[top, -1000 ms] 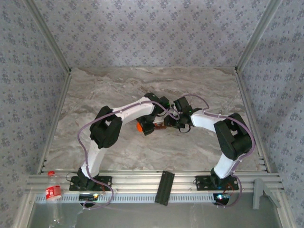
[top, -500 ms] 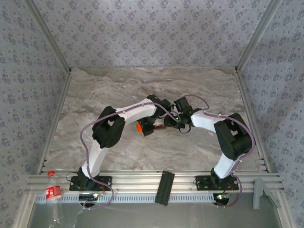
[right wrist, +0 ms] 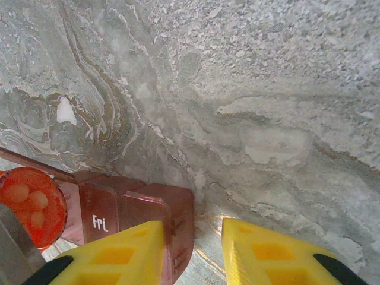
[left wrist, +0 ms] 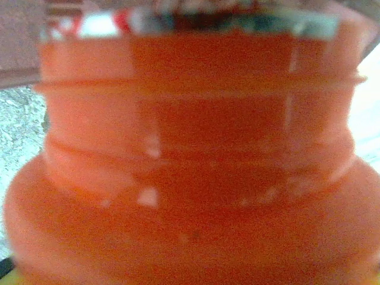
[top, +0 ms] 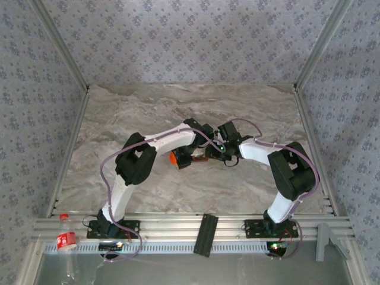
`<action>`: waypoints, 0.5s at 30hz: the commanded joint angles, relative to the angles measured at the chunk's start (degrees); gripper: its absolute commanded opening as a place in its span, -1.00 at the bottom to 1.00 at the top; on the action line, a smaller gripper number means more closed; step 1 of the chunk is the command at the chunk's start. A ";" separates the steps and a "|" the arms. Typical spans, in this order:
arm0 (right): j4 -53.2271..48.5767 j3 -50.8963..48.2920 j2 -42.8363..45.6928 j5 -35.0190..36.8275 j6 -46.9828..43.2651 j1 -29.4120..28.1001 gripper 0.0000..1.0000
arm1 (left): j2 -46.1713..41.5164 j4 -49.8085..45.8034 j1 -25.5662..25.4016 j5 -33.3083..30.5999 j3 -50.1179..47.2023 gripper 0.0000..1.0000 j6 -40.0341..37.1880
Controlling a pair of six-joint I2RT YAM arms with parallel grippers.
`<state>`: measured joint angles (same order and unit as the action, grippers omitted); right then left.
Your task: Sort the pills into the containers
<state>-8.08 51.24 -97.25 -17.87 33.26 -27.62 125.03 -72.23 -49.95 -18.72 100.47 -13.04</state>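
Visible pills (right wrist: pixel 19 192) sit inside the mouth of the orange bottle (left wrist: pixel 190 154), just beside the containers (right wrist: pixel 133 214) on the bench (right wrist: pixel 267 89). No pills show in any compartment. The left gripper (top: pixel 181 159) grasps the orange bottle, and the right gripper (right wrist: pixel 193 255) is partly open at the containers' end. Sorting judged barely begun.

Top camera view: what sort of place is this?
Probably a purpose-built robot test booth, not a home: a marble-patterned table boxed in by wallpapered panels, with the left arm and right arm bolted to an aluminium rail at its near edge.
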 commanded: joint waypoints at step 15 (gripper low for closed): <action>-0.96 -0.87 0.83 -0.41 0.65 0.54 -0.34 | -3.83 -1.95 -1.51 -2.44 -0.40 -1.00 -1.81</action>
<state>-8.08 51.22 -97.25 -17.89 33.28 -27.51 124.27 -72.23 -50.81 -20.43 100.33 -13.98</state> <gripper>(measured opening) 0.328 0.547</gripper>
